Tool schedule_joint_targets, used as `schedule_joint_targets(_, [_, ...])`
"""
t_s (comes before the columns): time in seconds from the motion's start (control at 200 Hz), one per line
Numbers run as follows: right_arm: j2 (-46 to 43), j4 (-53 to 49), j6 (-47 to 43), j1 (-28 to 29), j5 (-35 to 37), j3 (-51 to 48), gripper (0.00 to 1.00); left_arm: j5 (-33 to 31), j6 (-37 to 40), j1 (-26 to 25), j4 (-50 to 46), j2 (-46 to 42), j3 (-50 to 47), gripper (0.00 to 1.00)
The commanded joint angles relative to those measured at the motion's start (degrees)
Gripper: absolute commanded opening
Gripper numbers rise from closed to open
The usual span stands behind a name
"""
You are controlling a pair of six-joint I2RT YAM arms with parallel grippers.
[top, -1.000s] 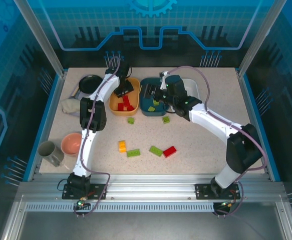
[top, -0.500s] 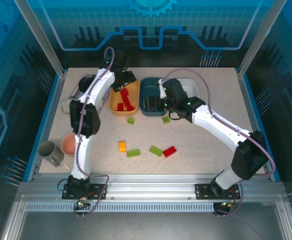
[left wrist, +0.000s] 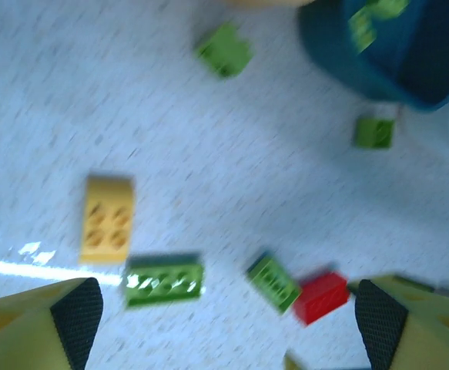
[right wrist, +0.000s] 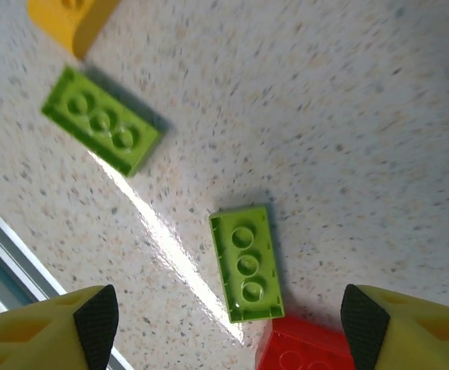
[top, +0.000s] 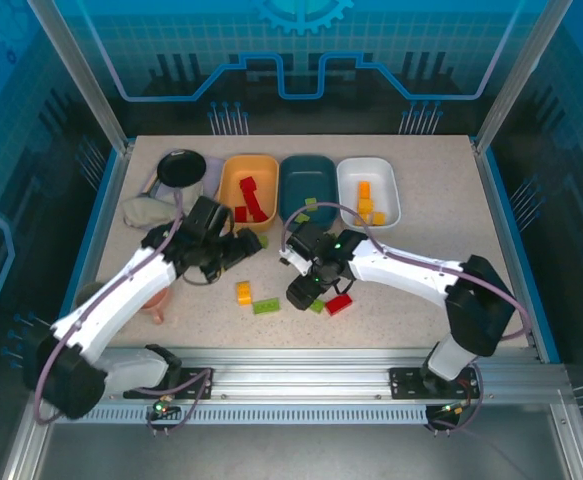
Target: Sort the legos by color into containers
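at the far left of the surface a small black pan sits beside a beige cloth. the left claw hangs over the middle-left of the surface with its fingers spread wide and nothing between them; in its wrist view a yellow lego, a green lego, a second green lego and a red lego lie loose below it, and a small green one lies farther off, near the bins. along the far edge stand three bins: the orange-yellow bin on the left with red legos in it, the dark teal bin in the middle with a green piece inside, and the white bin on the right holding yellow-orange legos. the right claw hovers low over the near-centre, its fingers also spread apart and holding nothing. the second green lego lies flat below its pads, with the red lego touching its near end.
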Motion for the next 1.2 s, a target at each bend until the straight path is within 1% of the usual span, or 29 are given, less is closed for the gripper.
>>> schedule_joint_targets(0.0, [4.9, -3.2, -3.8, 0.0, -1.7, 1.2, 0.75, 2.3, -3.9, -0.5, -0.6, -9.9, -5.0, 0.90])
schedule_joint_targets(0.13, [9.5, -3.8, -4.7, 0.0, -2.0, 3.1, 0.74, 1.9, -4.8, -0.5, -3.9, -15.9, -7.5, 0.90])
schedule_joint_targets(0.2, [11.0, -4.0, -4.9, 0.0, -2.1, 3.7, 0.73, 1.4, -5.7, -0.5, -4.7, -17.1, -7.8, 0.90])
schedule_joint_targets(0.355, [12.8, -4.1, -4.9, 0.2, -1.2, 3.6, 0.68, 0.7, -6.3, -0.5, -4.7, -18.4, -7.8, 0.90])
schedule_joint_targets(0.47, [14.2, -4.7, -4.3, 0.5, 1.2, 3.6, 0.59, 0.3, -6.6, -0.6, -4.7, -18.9, -7.8, 0.89])
schedule_joint_targets(0.585, [15.5, -4.8, -3.9, 1.4, 4.1, 3.7, 0.54, 0.4, -6.6, -0.6, -4.4, -19.2, -7.7, 0.89])
schedule_joint_targets(0.715, [16.6, -4.3, -2.5, 1.7, 6.9, 3.8, 0.43, 0.5, -6.5, -0.6, -4.0, -19.4, -7.9, 0.89])
schedule_joint_targets(0.88, [14.1, -4.7, -0.9, 1.4, 8.3, 6.0, 0.33, 1.9, -6.1, -0.6, -1.3, -19.2, -7.8, 0.89])
schedule_joint_targets(0.95, [11.5, -5.7, 0.5, -0.2, 8.4, 8.8, 0.33, 2.3, -5.9, -0.8, 0.1, -18.3, -6.8, 0.89])
schedule_joint_targets(1.01, [9.3, -6.5, 2.2, -2.7, 7.9, 12.2, 0.32, 2.5, -5.1, -1.1, 1.3, -16.8, -5.4, 0.89])
schedule_joint_targets(1.105, [7.4, -6.1, 4.9, -8.3, 5.4, 18.2, 0.32, 2.7, -3.8, -1.4, 3.2, -13.5, -2.6, 0.89])
schedule_joint_targets(1.195, [8.5, -4.6, 7.9, -13.4, 1.8, 24.0, 0.32, 2.7, -2.8, -1.3, 5.3, -9.7, 0.0, 0.89])
